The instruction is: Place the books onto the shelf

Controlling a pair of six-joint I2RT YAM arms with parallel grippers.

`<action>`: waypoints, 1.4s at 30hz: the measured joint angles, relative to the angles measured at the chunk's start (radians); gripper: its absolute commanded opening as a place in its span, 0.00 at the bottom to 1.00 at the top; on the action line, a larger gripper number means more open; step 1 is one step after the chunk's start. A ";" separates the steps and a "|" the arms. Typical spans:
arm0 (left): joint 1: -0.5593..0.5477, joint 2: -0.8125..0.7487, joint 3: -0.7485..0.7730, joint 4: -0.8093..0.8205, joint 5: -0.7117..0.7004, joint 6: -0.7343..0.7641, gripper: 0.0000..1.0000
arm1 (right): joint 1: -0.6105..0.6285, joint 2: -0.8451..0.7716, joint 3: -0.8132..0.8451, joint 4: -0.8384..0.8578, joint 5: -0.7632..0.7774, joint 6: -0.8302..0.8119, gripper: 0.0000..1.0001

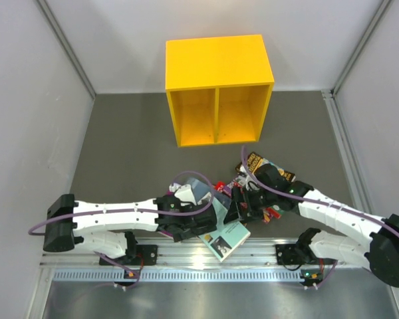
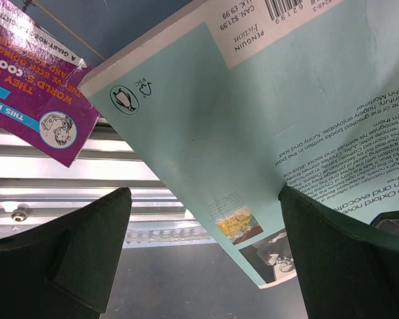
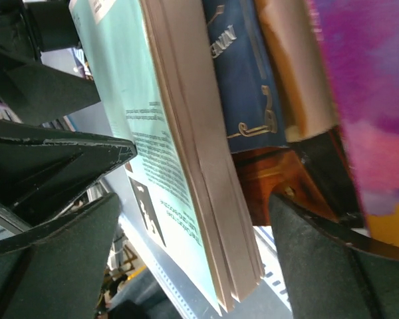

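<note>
Bare grey surface (image 1: 133,146) lay between the shelf (image 1: 219,63) and the books (image 1: 206,193), giving a free lane to both compartments, which a divider (image 1: 217,114) split. At the near edge it was crowded. The left hand (image 2: 203,191) and right hand (image 3: 193,199), jaws wide, met over the teal book (image 2: 253,133), close together, with other books packed alongside.

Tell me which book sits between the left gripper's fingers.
The pale teal book, its barcoded back cover showing, lies under the open left gripper; the purple book lies outside the fingers.
</note>
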 measured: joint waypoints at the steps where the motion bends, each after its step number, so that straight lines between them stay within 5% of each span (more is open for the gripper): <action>1: 0.000 -0.014 -0.016 0.015 0.000 -0.010 0.98 | 0.008 0.005 0.000 0.004 -0.003 0.002 0.87; 7: 0.000 -0.081 -0.084 0.056 -0.004 -0.055 0.98 | 0.039 0.019 0.000 0.016 -0.021 -0.001 0.36; 15: 0.000 -0.096 -0.097 0.056 -0.009 -0.073 0.98 | 0.041 -0.004 0.007 -0.016 -0.062 -0.016 0.00; 22: -0.001 -0.111 -0.104 0.071 -0.011 -0.076 0.98 | 0.043 -0.063 0.010 -0.037 -0.059 0.011 0.00; 26: 0.000 -0.143 -0.090 0.018 -0.055 -0.082 0.98 | 0.045 -0.067 0.143 -0.191 0.000 -0.017 0.00; 32: 0.002 -0.246 0.088 -0.159 -0.181 -0.079 0.98 | -0.049 0.130 0.751 -0.523 0.155 -0.173 0.00; 42: 0.003 -0.259 0.257 -0.326 -0.293 -0.017 0.98 | -0.432 0.578 1.759 -0.652 0.154 -0.303 0.00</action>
